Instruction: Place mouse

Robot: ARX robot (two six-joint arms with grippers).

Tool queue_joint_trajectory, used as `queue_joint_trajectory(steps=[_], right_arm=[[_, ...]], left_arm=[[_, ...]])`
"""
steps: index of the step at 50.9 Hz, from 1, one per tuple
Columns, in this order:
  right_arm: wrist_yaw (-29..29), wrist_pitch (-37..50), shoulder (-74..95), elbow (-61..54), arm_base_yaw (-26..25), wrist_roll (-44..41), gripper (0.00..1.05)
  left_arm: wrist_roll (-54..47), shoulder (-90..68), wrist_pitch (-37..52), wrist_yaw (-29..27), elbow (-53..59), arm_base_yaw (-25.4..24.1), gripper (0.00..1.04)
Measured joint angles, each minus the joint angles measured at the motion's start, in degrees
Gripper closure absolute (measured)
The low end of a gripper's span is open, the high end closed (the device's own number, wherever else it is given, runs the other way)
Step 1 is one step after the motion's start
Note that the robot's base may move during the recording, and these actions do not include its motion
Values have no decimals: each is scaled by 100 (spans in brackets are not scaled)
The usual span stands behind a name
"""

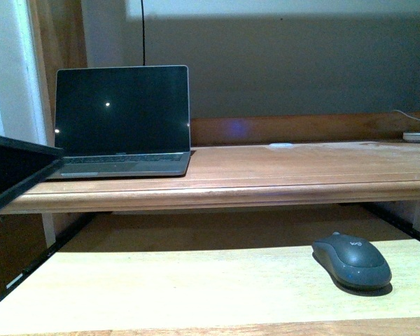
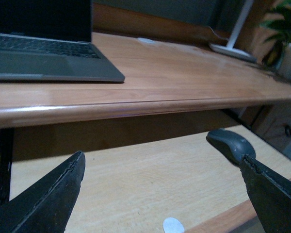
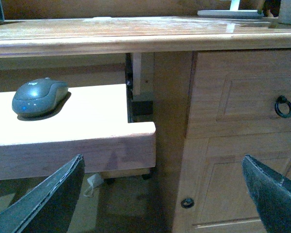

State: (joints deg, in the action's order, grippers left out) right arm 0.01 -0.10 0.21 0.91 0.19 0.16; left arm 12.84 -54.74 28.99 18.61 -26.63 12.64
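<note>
The wooden desk spans the front view, with a pale pull-out tray below its front edge. A laptop stands open, screen dark, on the desk's left side. To the right of the tray the desk has drawers, with 1 ring handle showing. The left gripper has its 2 fingers spread wide with nothing between them. The right gripper is likewise spread and empty. The mouse lies on the tray's right part, well apart from the laptop, touched by neither gripper.
</note>
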Motion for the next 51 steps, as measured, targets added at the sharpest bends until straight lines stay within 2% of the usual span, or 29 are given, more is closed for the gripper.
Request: queue_joint_trajectory(steps=[2, 4, 7, 9, 12, 16, 20, 21, 23, 26, 35, 42, 51], right_arm=[[0, 0, 0, 0, 0, 0, 7], [0, 0, 2, 0, 0, 0, 7], [0, 0, 2, 0, 0, 0, 7], [0, 0, 2, 0, 0, 0, 7], [0, 0, 0, 0, 0, 0, 7], [-546, -511, 496, 260, -168, 238, 7], [-546, 98, 1749, 752, -282, 415, 7], [181, 1119, 4295, 2566, 732, 426, 7], [280, 1080, 4555, 2778, 1051, 332, 7], [376, 879, 5064, 3163, 1753, 146, 7], [863, 848, 5943, 3652, 2948, -315, 7], [1414, 994, 6631, 3912, 3344, -568, 7], [2092, 1060, 7451, 4162, 3477, -603, 7]], left_arm=[[-33, 435, -348, -944, 177, 188, 13], [-216, 745, -586, -1631, 319, 284, 19], [-562, 1152, -702, -2527, 566, 313, 27], [-730, 1322, -702, -2935, 691, 278, 33], [-901, 1521, -697, -3185, 861, 136, 41], [-1067, 1766, -695, -3032, 1187, -39, 57], [-1161, 2022, -695, -2830, 1467, -223, 75], [-1211, 2669, -820, -2382, 1947, -664, 102], [-1220, 2771, -876, -2031, 2002, -894, 102], [-1222, 2955, -955, -1923, 2098, -1187, 102], [-1222, 3287, -1132, -1860, 2251, -1235, 102], [-1222, 3526, -1281, -1862, 2332, -1235, 102], [-1222, 3807, -1482, -1862, 2411, -1237, 102]])
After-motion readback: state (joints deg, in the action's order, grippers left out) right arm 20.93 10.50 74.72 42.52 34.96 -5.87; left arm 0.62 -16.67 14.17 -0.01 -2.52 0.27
